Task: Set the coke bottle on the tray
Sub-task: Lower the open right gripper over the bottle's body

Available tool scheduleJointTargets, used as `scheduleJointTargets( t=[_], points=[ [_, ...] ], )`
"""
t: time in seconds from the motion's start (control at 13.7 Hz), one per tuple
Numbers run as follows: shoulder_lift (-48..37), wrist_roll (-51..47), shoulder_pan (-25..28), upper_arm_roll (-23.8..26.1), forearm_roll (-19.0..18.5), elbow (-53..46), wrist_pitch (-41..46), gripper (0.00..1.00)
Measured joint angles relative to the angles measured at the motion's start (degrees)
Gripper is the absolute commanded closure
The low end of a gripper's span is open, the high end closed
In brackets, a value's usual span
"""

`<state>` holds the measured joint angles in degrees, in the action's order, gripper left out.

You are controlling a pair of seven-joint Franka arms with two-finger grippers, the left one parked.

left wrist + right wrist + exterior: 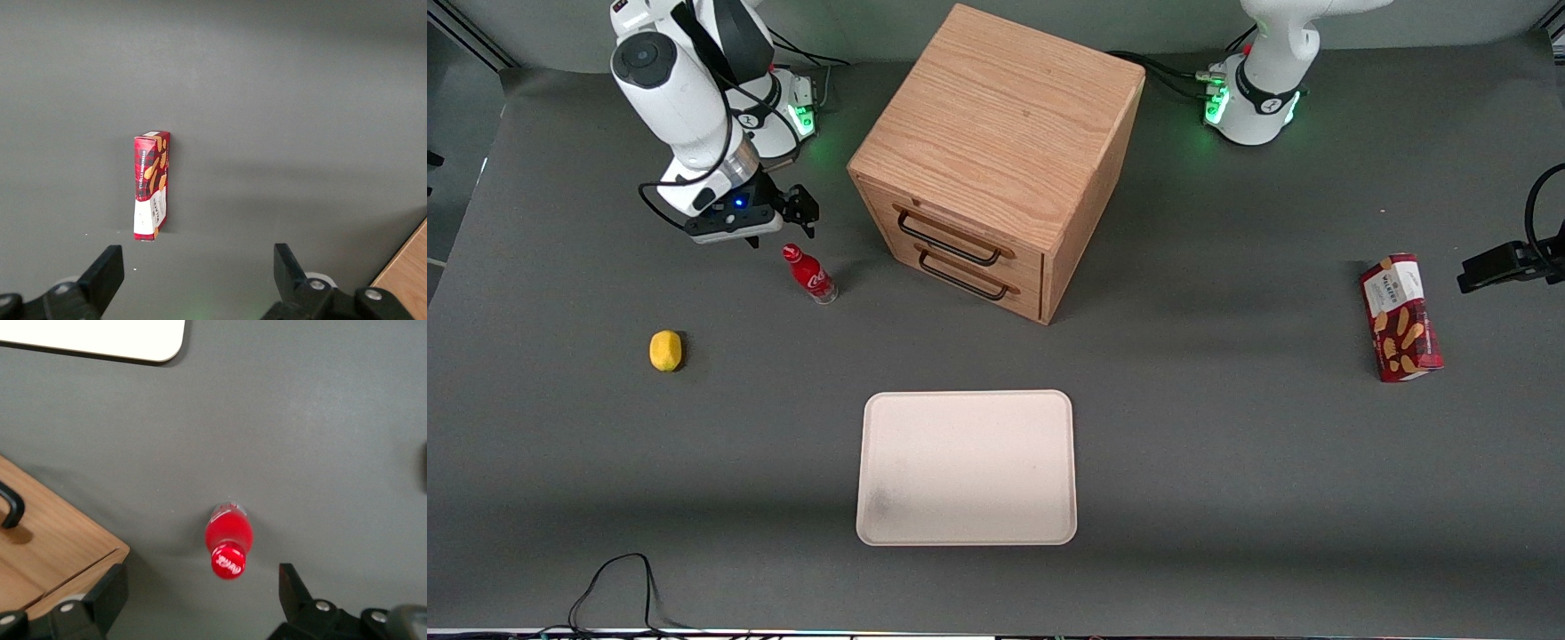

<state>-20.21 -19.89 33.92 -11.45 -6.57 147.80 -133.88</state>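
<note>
Open gripper (783, 233) just above upright coke bottle (810, 275)

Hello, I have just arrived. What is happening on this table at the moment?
The right arm's gripper hangs above the coke bottle, with its jaws open and not touching it. The bottle stands upright on the table, beside the wooden drawer cabinet and toward the working arm's end. The tray lies nearer to the front camera, with nothing on it, so the bottle is not yet picked up. A lemon and a snack box also lie on the table, untouched.
</note>
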Motion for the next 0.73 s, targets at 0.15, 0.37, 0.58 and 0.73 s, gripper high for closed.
scheduleJointTargets(
  t=[0.15, 0.37, 0.58, 0.73],
  points=[
    [1.3, 0.0, -0.5, -0.1, -0.1, 0.8, -2.4, 0.0],
    [3.1, 0.0, -0.7, -0.1, -0.2, 2.1, -5.6, 0.0],
    [4.5, 0.0, -0.7, -0.2, -0.2, 3.5, -8.3, 0.0],
    [5.3, 0.0, -0.7, -0.2, -0.2, 4.4, -10.1, 0.0]
  ],
)
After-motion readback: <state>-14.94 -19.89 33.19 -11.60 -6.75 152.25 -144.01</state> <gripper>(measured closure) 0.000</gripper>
